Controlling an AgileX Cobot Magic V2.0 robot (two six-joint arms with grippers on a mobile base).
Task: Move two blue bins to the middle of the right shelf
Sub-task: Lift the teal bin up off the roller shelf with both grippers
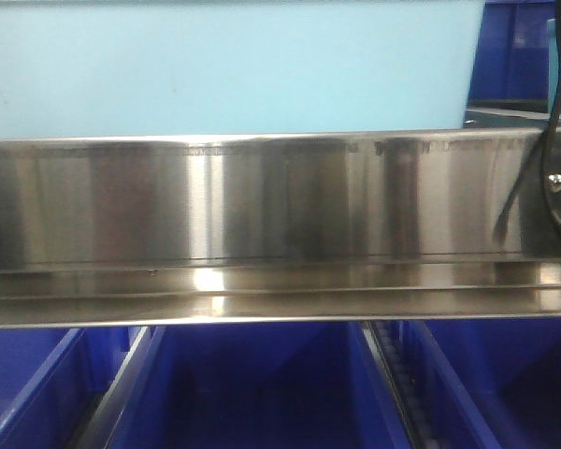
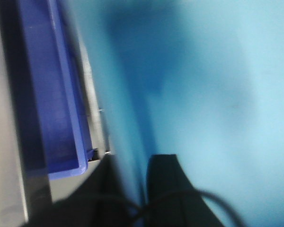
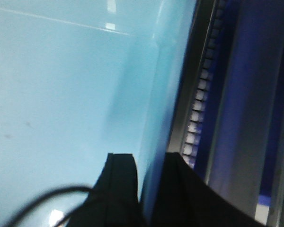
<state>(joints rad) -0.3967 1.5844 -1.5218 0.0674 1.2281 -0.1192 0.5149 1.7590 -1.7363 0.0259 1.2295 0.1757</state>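
Right jaws clamped on pale blue bin [image 3: 61, 104] wall; left jaws apparently too, blurred. Uneven pull could twist wall from between jaws, clipping steel shelf [image 1: 262, 206].

Left gripper [image 2: 132, 165] and right gripper [image 3: 146, 161] are black, with thin black cables [image 3: 42, 195]

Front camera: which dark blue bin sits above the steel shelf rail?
The dark blue bin at top right, beside the light cyan surface; the other dark blue bins show below the steel rail.
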